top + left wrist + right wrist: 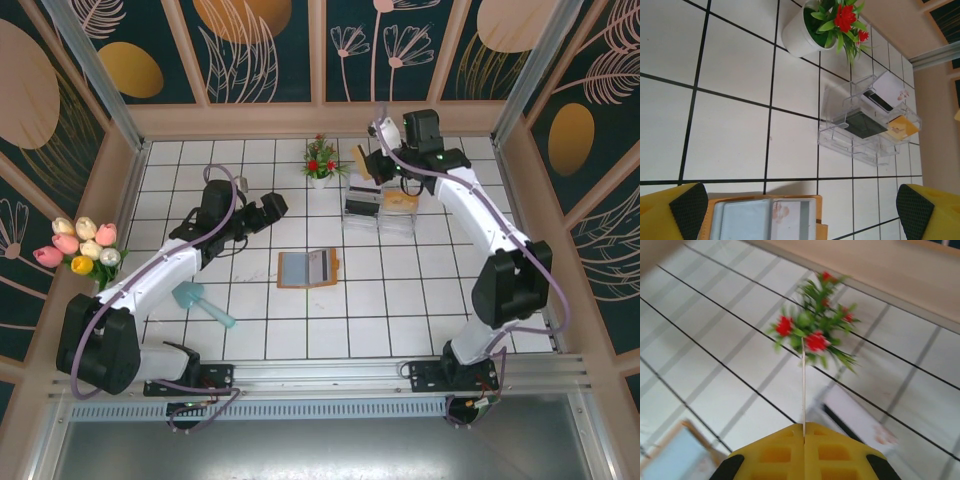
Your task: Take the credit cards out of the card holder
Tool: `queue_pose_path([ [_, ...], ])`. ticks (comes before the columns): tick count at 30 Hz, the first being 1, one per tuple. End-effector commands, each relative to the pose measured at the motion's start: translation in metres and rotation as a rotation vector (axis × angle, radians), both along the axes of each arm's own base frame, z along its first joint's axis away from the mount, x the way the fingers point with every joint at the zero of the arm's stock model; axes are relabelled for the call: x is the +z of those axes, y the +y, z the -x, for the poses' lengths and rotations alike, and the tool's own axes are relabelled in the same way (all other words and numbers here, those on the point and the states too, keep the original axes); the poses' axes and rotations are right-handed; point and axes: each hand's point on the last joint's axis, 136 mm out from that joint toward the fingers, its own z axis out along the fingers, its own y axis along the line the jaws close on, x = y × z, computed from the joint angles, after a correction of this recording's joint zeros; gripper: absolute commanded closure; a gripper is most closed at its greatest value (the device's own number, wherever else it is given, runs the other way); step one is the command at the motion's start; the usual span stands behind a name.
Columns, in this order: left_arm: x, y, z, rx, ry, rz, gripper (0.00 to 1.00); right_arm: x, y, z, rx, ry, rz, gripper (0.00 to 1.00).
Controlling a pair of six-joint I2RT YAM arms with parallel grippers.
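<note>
The orange-brown card holder (pixel 308 268) lies open flat on the tiles. A pale blue-grey card and a white card with a grey stripe (pixel 795 220) show in its pockets. My left gripper (pixel 272 205) hovers just behind it with its jaws wide open and nothing between them; the holder (pixel 765 217) sits below its fingertips (pixel 688 210). My right gripper (pixel 372 160) is up at the back, above the clear tray (pixel 380 225), shut on a thin orange-tan card (pixel 361 162) seen edge-on (pixel 803 385). A dark greenish stack of credit cards (pixel 865 125) lies in the tray.
The tray (pixel 840 137) also holds a white card with a dark stripe (pixel 885 92) and an orange-tan card (pixel 902 127). A white pot of red flowers (pixel 320 165) stands left of it. A teal scoop (pixel 200 302) lies front left. Tulips (pixel 80 245) lean at the left wall.
</note>
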Motion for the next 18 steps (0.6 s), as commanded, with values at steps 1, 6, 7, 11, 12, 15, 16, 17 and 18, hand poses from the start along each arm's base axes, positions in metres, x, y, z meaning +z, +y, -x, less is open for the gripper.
queue_pose_path([
  [1,0.010,0.003,-0.006,-0.008,-0.034,-0.036,0.01,-0.042,-0.042,0.004,0.045,0.072,0.313,1.00],
  [6,0.003,0.004,-0.006,-0.004,-0.018,-0.050,0.02,-0.044,-0.065,0.011,0.106,0.079,0.387,1.00],
  [7,0.000,0.005,-0.005,-0.003,-0.011,-0.051,0.02,-0.046,-0.069,0.015,0.124,0.088,0.407,1.00],
  [11,-0.007,0.004,-0.006,-0.001,0.002,-0.054,0.01,-0.062,-0.084,0.024,0.159,0.135,0.495,1.00],
  [12,-0.008,0.004,-0.007,0.001,0.005,-0.054,0.01,-0.067,-0.087,0.024,0.157,0.149,0.520,1.00],
  [15,-0.010,0.003,-0.010,0.001,0.007,-0.051,0.02,-0.078,-0.099,0.022,0.153,0.189,0.583,1.00],
  [16,-0.010,0.002,-0.010,-0.001,0.008,-0.049,0.01,-0.080,-0.102,0.020,0.148,0.197,0.600,1.00],
  [17,-0.012,0.001,-0.011,-0.006,0.010,-0.047,0.02,-0.081,-0.107,0.016,0.136,0.206,0.615,1.00],
  [18,-0.012,0.000,-0.011,-0.009,0.012,-0.047,0.02,-0.083,-0.110,0.013,0.131,0.213,0.627,1.00],
])
